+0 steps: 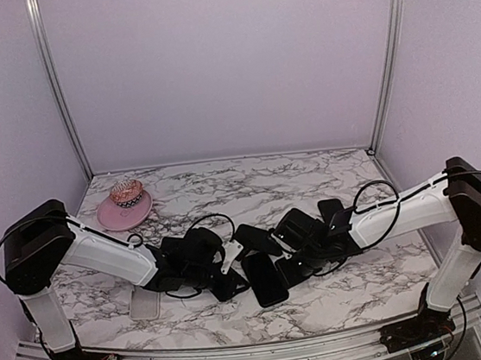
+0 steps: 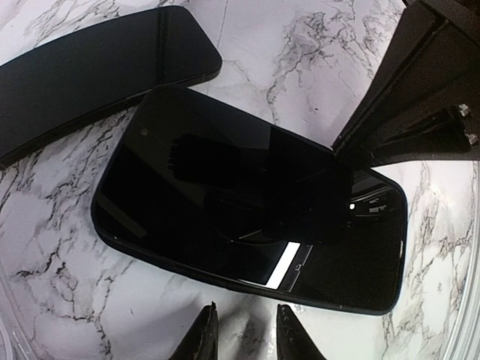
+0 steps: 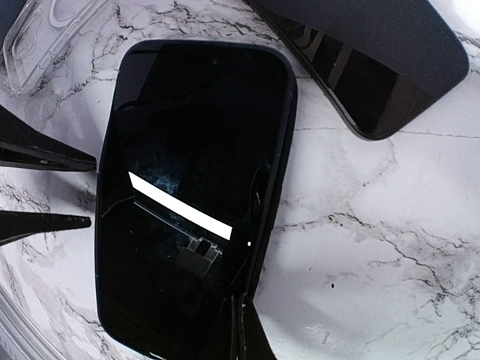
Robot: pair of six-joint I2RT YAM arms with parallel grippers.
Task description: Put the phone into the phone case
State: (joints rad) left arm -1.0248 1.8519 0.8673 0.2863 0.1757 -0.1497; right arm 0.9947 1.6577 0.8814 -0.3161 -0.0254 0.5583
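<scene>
A black phone [image 2: 247, 217] lies face up on the marble between both arms; it also shows as the phone [image 3: 187, 202] and the phone [image 1: 266, 280]. A thin dark rim runs round it, and I cannot tell whether that rim is a case. A clear phone case [image 3: 45, 30] lies beyond it, also visible as the clear case [image 1: 144, 306]. My left gripper [image 2: 244, 337] hovers just off the phone's long edge, fingers a little apart, nothing between them. My right gripper [image 3: 244, 334] is shut, its tips touching the phone's opposite edge and gripping nothing.
A second dark slab [image 3: 375, 60], phone or case, lies beside the phone, also seen as the slab [image 2: 90, 67] and the slab [image 1: 256, 239]. A pink plate [image 1: 114, 216] holding a small ornate object stands at the back left. Walls enclose the table.
</scene>
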